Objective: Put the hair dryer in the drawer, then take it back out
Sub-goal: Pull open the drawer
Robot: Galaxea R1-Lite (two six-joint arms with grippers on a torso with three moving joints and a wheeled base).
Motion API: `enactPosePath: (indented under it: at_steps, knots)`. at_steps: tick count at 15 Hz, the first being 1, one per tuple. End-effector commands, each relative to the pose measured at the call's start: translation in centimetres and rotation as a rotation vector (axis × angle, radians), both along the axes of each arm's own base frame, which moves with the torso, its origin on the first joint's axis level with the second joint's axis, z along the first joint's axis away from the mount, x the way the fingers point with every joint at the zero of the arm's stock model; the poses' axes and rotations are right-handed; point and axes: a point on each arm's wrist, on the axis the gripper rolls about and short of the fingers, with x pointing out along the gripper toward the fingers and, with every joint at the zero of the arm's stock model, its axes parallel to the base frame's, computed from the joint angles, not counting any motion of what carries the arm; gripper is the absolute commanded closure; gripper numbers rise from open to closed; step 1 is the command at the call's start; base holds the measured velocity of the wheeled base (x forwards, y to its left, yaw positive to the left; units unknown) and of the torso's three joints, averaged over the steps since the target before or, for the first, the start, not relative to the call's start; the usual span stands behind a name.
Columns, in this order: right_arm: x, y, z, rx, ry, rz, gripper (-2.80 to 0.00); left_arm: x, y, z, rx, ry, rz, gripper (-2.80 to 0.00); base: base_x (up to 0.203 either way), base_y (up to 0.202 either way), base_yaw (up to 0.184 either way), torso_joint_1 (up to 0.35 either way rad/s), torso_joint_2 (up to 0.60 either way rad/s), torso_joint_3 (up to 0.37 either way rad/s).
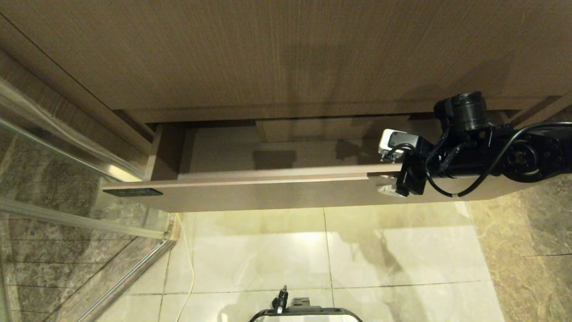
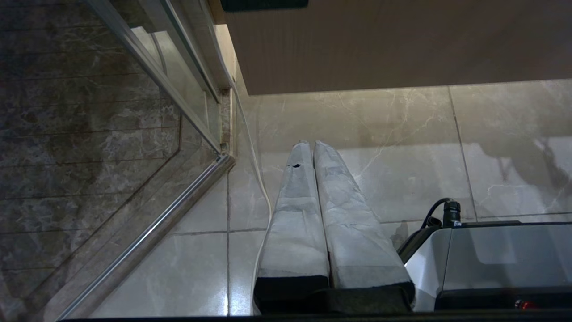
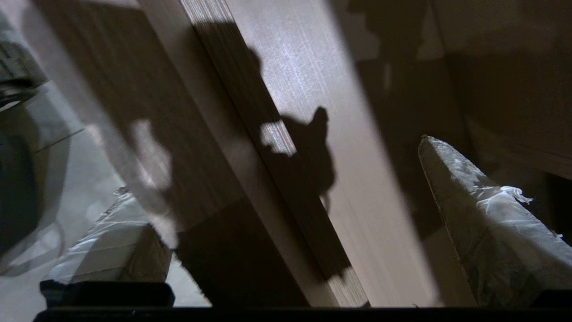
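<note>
The drawer stands pulled out, a wide light-wood front with a small black label at its left end. Its inside floor is bare where it shows, with a boxed cutout at the back. The hair dryer is out of view. My right gripper is open and straddles the drawer's front panel near its right end. In the right wrist view, the gripper has one finger inside the drawer and the other finger outside over the floor. My left gripper hangs shut above the tiles, away from the drawer.
A tall wood panel rises above the drawer. A glass partition with a metal frame stands at the left. A white cable runs down the pale floor tiles. My base shows at the near edge.
</note>
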Motion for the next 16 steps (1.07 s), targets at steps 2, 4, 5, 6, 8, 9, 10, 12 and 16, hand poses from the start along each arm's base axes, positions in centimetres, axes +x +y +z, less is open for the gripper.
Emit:
enactPosePath:
  at_steps: [2,4,5,6,8,9,10,12,16]
  knots:
    - [-1.7,-0.6,0.7,0.002,0.013,-0.031,-2.8,0.0,0.0,-0.1,0.0,0.002,-0.001,0.0,0.0,0.0,0.0,0.0,0.0,0.0]
    - [-4.1,-1.3,0.2,-0.026,0.115,-0.04,-2.8,0.0,0.0,0.0,0.0,0.001,0.0,0.0,0.0,0.0,0.0,0.0,0.0,0.0]
    - [-5.3,-1.8,0.3,-0.033,0.143,-0.045,-2.8,0.0,0.0,0.0,0.0,0.002,-0.001,0.0,0.0,0.0,0.0,0.0,0.0,0.0]
    - [-6.5,-2.2,0.2,-0.04,0.173,-0.05,-2.8,0.0,0.0,0.0,0.0,0.001,-0.001,0.0,0.0,0.0,0.0,0.0,0.0,0.0]
    - [-9.1,-3.2,0.3,-0.044,0.193,-0.064,-2.8,0.0,0.0,0.0,0.0,0.002,-0.001,0.0,0.0,0.0,0.0,0.0,0.0,0.0]
    - [-10.3,-3.7,0.2,-0.046,0.204,-0.071,-2.8,0.0,0.0,0.0,0.0,0.001,0.001,0.0,0.0,0.0,0.0,0.0,0.0,0.0]
    - [-10.9,-4.0,0.1,-0.045,0.213,-0.08,-2.8,0.0,0.0,0.0,0.0,0.002,-0.002,0.0,0.0,0.0,0.0,0.0,0.0,0.0]
    - [-12.6,-4.9,0.8,-0.031,0.197,-0.108,-2.8,0.0,0.0,-0.1,0.0,0.002,-0.002,0.0,0.0,0.0,0.0,0.0,0.0,0.0]
    - [-14.3,-6.1,1.0,0.0,0.236,-0.17,-2.8,0.0,0.0,-0.1,0.0,0.002,0.001,0.0,0.0,0.0,0.0,0.0,0.0,0.0]
